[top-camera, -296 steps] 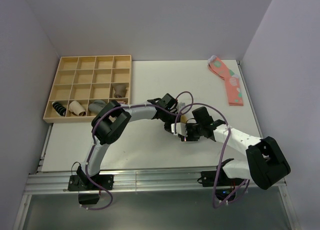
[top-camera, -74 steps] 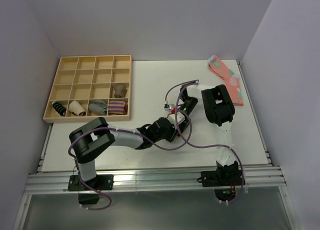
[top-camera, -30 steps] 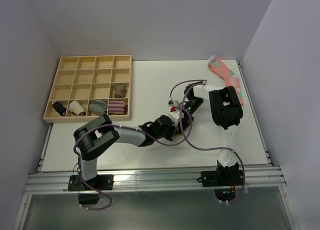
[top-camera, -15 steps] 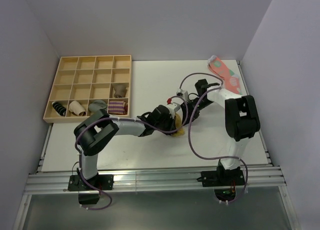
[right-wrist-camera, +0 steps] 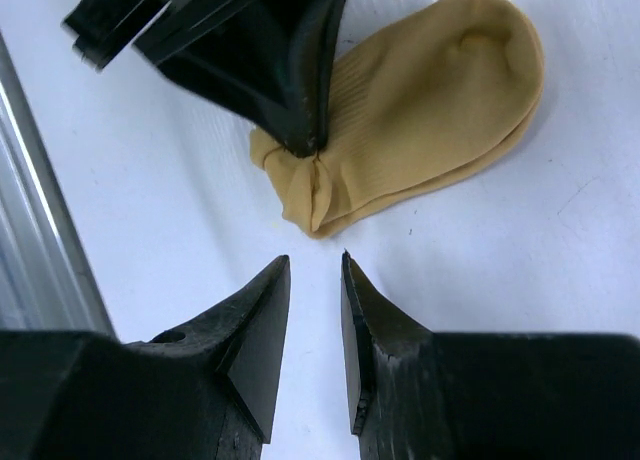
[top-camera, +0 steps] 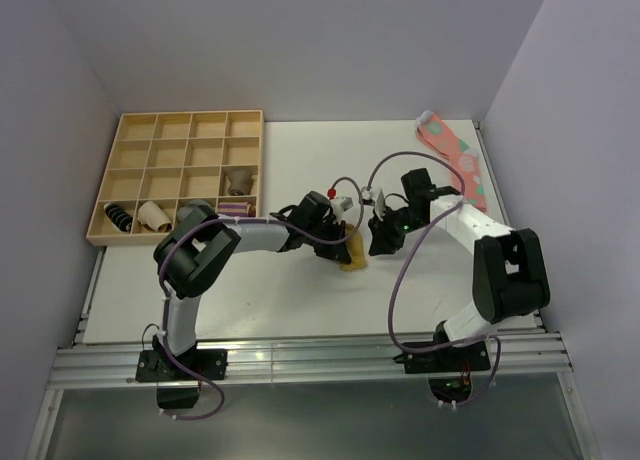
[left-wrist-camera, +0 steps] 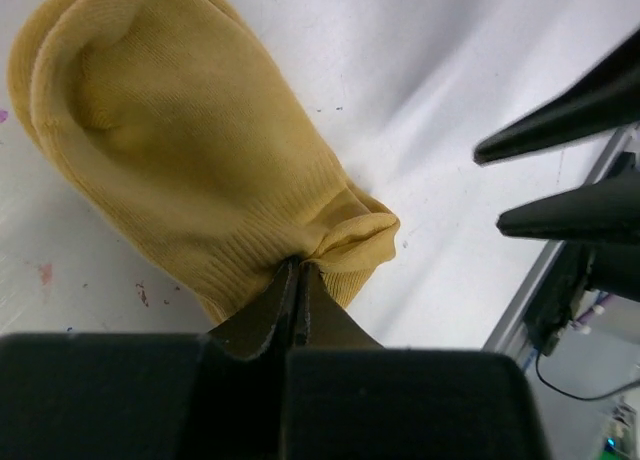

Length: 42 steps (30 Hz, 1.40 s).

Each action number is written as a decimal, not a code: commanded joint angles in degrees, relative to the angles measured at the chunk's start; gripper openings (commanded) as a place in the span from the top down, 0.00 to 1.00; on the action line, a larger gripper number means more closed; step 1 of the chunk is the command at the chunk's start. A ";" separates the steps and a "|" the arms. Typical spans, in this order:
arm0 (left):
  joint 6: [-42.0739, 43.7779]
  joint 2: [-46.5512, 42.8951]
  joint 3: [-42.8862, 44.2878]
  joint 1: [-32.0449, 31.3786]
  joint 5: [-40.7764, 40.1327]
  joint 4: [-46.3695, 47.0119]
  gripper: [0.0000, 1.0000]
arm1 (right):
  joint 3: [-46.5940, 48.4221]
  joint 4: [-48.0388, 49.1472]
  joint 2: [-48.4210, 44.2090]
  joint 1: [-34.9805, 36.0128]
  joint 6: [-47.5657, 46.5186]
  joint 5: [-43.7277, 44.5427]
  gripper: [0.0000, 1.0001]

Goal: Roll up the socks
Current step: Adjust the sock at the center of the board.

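Mustard socks could slip free, since the left tool is clamped on only a thin cuff fold while the right tool stands apart, empty.

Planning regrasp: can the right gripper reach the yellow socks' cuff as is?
Probably yes: right gripper, open, faces the socks at their cuff across bare table, though left gripper pinching it crowds access.

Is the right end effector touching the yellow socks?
Apart. The right wrist view shows bare table between the right end effector and the cuff of the socks; the left wrist view shows the same gap.
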 commanded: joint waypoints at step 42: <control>-0.53 7.29 5.34 2.69 6.58 -14.73 1.00 | -23.97 33.44 -15.64 25.03 -8.22 24.22 0.68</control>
